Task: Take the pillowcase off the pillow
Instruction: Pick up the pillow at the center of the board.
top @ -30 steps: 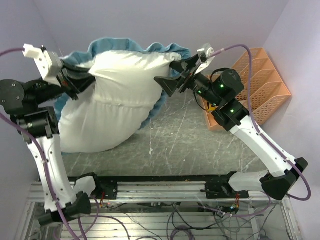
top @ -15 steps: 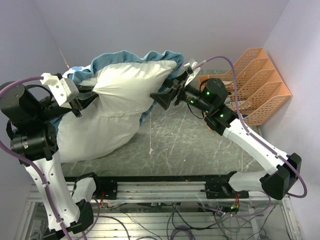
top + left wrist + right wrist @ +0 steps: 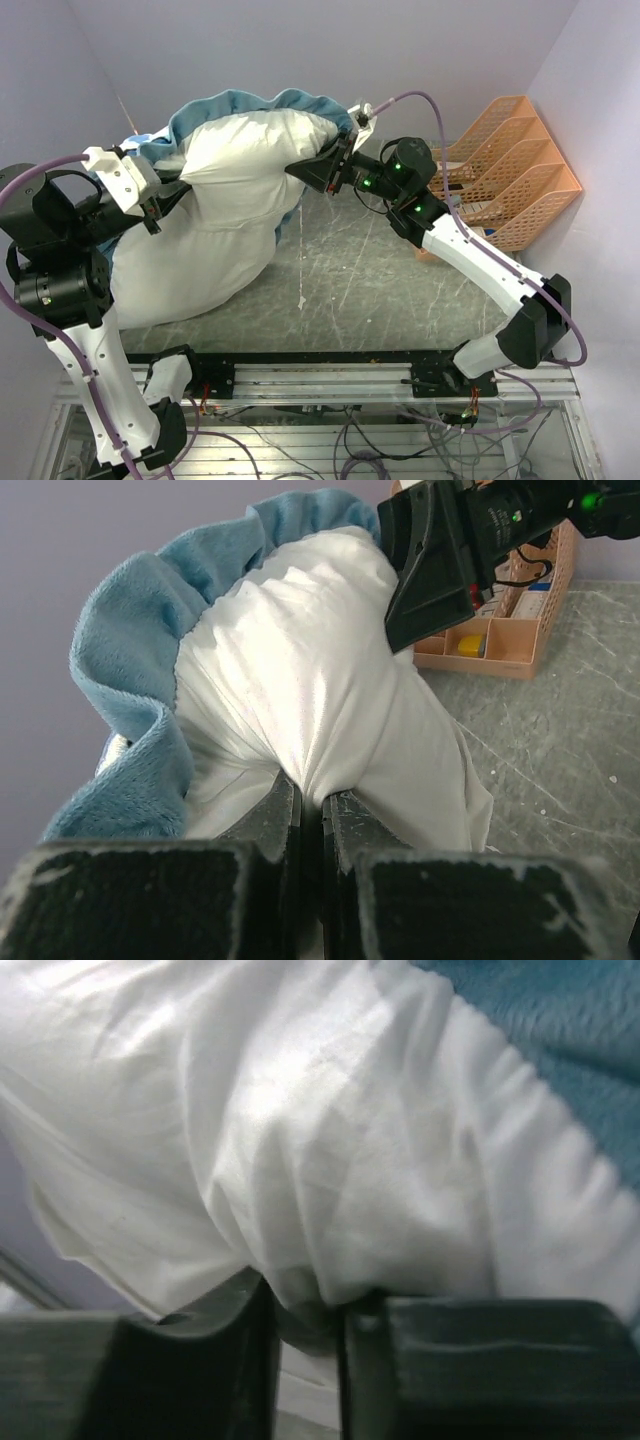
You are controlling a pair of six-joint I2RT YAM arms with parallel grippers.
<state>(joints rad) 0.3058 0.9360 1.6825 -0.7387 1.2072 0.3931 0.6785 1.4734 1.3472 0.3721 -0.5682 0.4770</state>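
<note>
Finds the pillowcase [image 3: 235,103] bunched into a teal ruffle along the far rim of the pillow [image 3: 220,215], well apart from the orange organizer [image 3: 520,160], with the right arm between. Leaves most of the plump white face bare, so reads as over halfway; remains to drag the cover off the hidden back. Has the left end effector [image 3: 311,798] pinched tight on a white fold at the pillow end farthest from the organizer. Has the right end effector [image 3: 305,1315] nipped narrow on another white fold at the corner nearest it, seemingly the pillow's own cloth. Rests the pillow's near end on the table [image 3: 400,280]. Puts nothing but the organizer within snagging reach.
</note>
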